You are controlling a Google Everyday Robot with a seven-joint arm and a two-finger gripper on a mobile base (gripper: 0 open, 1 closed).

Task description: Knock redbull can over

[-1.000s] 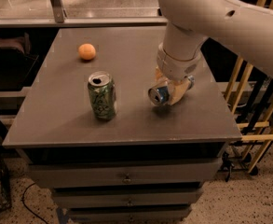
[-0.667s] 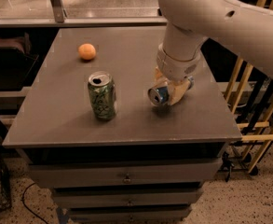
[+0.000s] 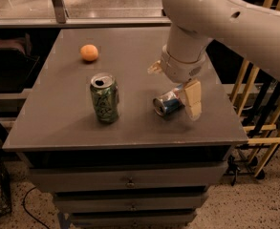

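The redbull can (image 3: 168, 103), slim, blue and silver, lies on its side on the grey table (image 3: 58, 123), right of centre, with its silver top facing front left. My gripper (image 3: 174, 86) hangs just above and behind it, open. One beige finger (image 3: 193, 99) is at the can's right end and the other finger (image 3: 154, 67) is up behind its left. The fingers are not closed on the can.
A wider green patterned can (image 3: 104, 98) stands upright left of the redbull can. An orange ball (image 3: 89, 53) lies at the back left. Wooden rails (image 3: 261, 113) stand to the right of the table. Drawers are under the tabletop.
My gripper has lifted a little and its fingers now stand wider apart around the can. The can has shifted slightly toward the front and lies flat.
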